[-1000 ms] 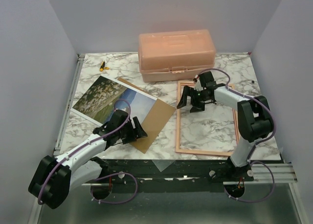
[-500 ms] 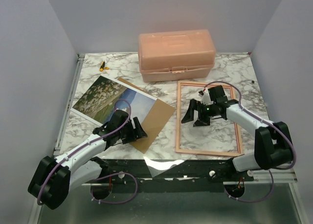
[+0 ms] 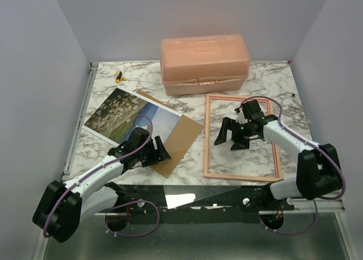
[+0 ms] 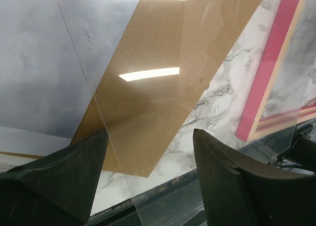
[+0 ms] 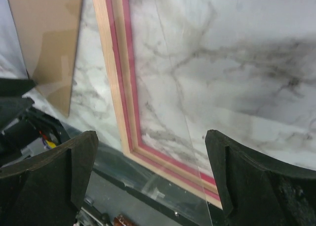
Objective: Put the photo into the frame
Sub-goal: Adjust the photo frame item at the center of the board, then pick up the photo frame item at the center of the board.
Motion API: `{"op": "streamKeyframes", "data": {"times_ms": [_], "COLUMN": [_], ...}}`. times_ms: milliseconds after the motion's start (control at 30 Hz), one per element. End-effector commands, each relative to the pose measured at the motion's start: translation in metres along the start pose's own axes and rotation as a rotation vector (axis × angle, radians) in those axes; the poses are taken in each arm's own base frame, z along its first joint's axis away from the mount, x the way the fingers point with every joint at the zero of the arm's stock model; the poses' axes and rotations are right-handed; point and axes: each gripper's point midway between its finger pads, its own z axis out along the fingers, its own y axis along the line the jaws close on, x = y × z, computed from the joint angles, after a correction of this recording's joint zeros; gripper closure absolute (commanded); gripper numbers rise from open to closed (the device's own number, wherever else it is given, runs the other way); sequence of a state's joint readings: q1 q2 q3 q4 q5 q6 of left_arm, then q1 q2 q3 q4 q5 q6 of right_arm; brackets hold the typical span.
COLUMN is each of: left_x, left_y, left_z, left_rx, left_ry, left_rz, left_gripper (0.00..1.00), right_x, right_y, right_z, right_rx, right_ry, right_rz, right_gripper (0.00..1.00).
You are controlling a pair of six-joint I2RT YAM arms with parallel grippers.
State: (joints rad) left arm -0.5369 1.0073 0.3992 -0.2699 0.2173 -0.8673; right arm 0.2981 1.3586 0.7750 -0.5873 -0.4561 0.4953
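Right pincer (image 3: 229,139) hangs spread wide above the frame (image 3: 206,135), which lies flat on the right of the marble surface (image 3: 266,78). The photo (image 3: 122,115) lies picture-up at the left, partly covering the brown backing board (image 3: 181,136). A pink lidded box (image 3: 204,61) stands behind them. Left pincer (image 3: 159,154), also spread, sits over the board's near corner.

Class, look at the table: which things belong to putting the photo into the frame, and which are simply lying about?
For the job: photo, frame, brown board.
Lying about: pink box, small yellow-and-black item.
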Motion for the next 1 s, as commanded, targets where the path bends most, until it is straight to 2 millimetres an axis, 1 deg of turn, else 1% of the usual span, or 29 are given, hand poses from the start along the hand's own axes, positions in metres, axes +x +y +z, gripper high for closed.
{"op": "streamKeyframes", "data": {"times_ms": [0, 67, 167, 267, 367, 433, 533, 667, 800, 933, 967], "left_x": [0.008, 0.008, 0.008, 0.009, 0.009, 0.009, 0.009, 0.011, 0.011, 0.011, 0.01], "left_y": [0.015, 0.015, 0.013, 0.012, 0.012, 0.011, 0.01, 0.011, 0.011, 0.01, 0.009], "left_z": [0.001, 0.001, 0.002, 0.003, 0.003, 0.003, 0.004, 0.005, 0.005, 0.005, 0.005], "left_rx": [-0.06, -0.059, -0.046, -0.036, -0.034, -0.032, -0.027, -0.029, -0.026, -0.025, -0.023], "left_ry": [0.018, 0.019, 0.017, 0.018, 0.023, 0.023, 0.024, 0.032, 0.031, 0.032, 0.031], "left_rz": [0.011, 0.011, 0.007, 0.001, 0.002, 0.002, 0.002, 0.001, 0.0, 0.0, 0.0], "left_gripper": [0.28, 0.28, 0.28, 0.28, 0.28, 0.28, 0.28, 0.28, 0.28, 0.28, 0.28], "right_x": [-0.032, -0.035, -0.037, -0.032, -0.031, -0.031, -0.024, -0.015, -0.012, -0.012, -0.012], "right_y": [-0.004, 0.002, 0.005, 0.019, 0.041, 0.051, 0.062, 0.074, 0.067, 0.062, 0.062], "right_z": [0.012, 0.022, 0.038, 0.046, 0.039, 0.032, 0.024, 0.017, 0.023, 0.026, 0.025], "right_rx": [0.061, 0.015, -0.033, -0.136, -0.256, -0.306, -0.374, -0.475, -0.453, -0.424, -0.416], "right_ry": [-0.041, -0.013, 0.042, 0.093, 0.103, 0.103, 0.127, 0.157, 0.166, 0.162, 0.161], "right_rz": [-0.039, -0.047, -0.04, -0.036, -0.049, -0.065, -0.075, -0.066, -0.048, -0.046, -0.047], "right_gripper": [0.0, 0.0, 0.01, 0.05, 0.09, 0.11, 0.16, 0.27, 0.37, 0.58, 0.64]}}
